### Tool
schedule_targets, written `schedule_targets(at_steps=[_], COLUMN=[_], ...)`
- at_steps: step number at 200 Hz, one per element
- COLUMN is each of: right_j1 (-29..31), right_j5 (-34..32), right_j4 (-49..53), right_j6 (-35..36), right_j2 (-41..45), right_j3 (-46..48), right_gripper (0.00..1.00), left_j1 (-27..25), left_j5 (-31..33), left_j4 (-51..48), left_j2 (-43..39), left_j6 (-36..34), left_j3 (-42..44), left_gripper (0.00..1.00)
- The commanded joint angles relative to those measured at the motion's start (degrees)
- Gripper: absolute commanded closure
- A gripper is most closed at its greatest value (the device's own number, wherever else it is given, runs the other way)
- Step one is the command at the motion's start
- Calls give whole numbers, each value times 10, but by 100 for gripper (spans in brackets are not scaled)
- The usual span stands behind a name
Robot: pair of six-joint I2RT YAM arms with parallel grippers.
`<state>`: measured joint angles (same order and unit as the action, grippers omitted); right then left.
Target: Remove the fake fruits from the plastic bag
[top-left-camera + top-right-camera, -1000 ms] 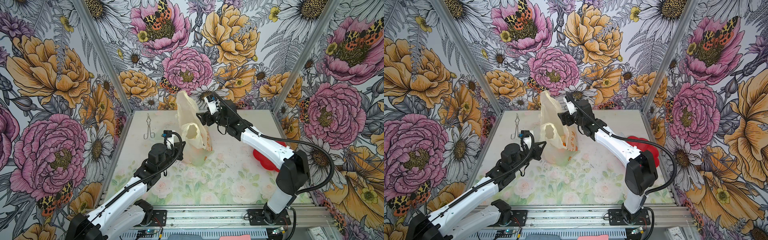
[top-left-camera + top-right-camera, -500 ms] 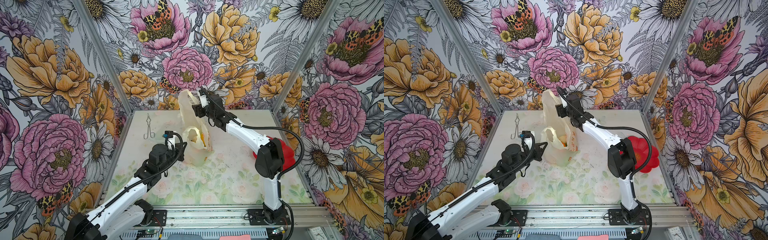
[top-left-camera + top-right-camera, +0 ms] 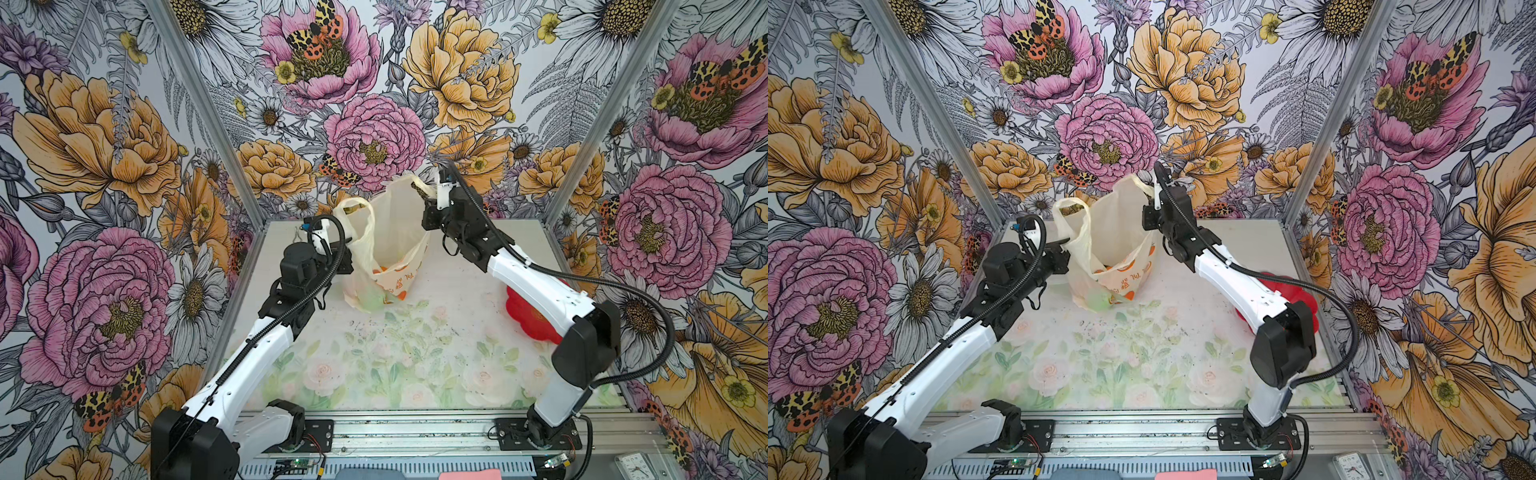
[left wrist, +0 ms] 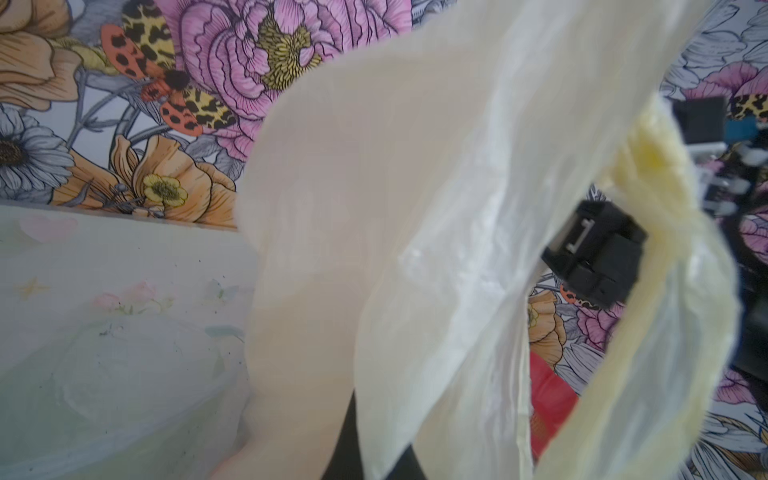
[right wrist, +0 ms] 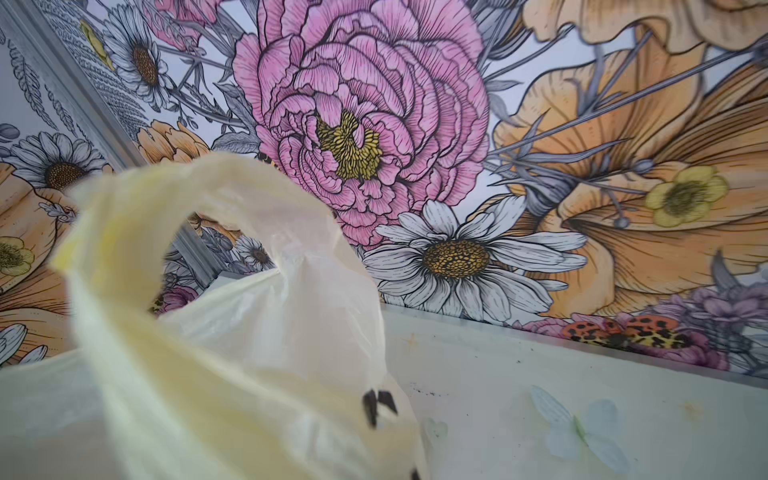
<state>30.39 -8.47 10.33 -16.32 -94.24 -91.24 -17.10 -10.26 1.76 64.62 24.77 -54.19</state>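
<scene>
Both arms are reaching inward from the front rail over the table, elbows bent, and meeting at the plastic bag near the back wall. The left arm is running high and roughly level. The left gripper is pressing into the bag's side, fingers closed narrow on a pinch of its film. The fingertips themselves are hidden in the folds in both top views, and the left wrist view is filled with the pale film and one loop handle. The right arm is angling upward from its elbow, wrist raised. The right gripper is sitting at about the same height as the left fingers, closed tight on the bag's other loop handle at its top. The right wrist view is showing that handle and crumpled film directly at the fingers, with two small dark tips poking out through the plastic. The bag is hanging stretched between the two sets of fingers, mouth open upward, base resting on the table below and between them. The fake fruits are lying in the bottom of the bag, lower than both sets of fingers. They are showing as a green shape through the film and some orange inside the mouth, and individual pieces cannot be told apart. A red plate is lying on the table well outside the right fingers, partly covered by the right forearm.
</scene>
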Motion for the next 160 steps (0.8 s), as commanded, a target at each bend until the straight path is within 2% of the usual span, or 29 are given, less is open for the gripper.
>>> schedule_targets(at_steps=[1, 28, 51, 66, 80, 89, 108, 124, 142, 160], right_j1=[1, 34, 89, 121, 147, 166, 194, 202, 210, 217], right_j5=[-35, -53, -81, -81, -96, -106, -131, -133, -136, -139], right_j4=[-21, -27, -90, -140, -158, -159, -169, -171, -173, -173], right_j6=[-54, -121, -183, -225, -256, -275, -289, -287, -278, -272], right_j2=[99, 174, 218, 233, 234, 233, 239, 247, 257, 267], right_j3=[71, 201, 330, 399, 439, 454, 478, 480, 475, 473], right_gripper=[100, 100, 100, 100, 100, 100, 100, 100, 100, 100], left_j1=[10, 11, 18, 20, 19, 10, -52, -112, -185, -257], left_j5=[-53, -44, -19, 5, 32, 66, 226, 346, 415, 412], left_j4=[36, 51, 55, 22, -46, -97, -231, -317, -404, -418], left_j2=[18, 23, 24, 26, 22, 5, -75, -161, -234, -253], left_j6=[16, 20, 38, 50, 67, 77, 84, 106, 138, 162], left_j3=[-48, -11, 58, 83, 85, 83, 72, 66, 51, 36], left_gripper=[100, 100, 100, 84, 60, 50, 27, 21, 20, 21])
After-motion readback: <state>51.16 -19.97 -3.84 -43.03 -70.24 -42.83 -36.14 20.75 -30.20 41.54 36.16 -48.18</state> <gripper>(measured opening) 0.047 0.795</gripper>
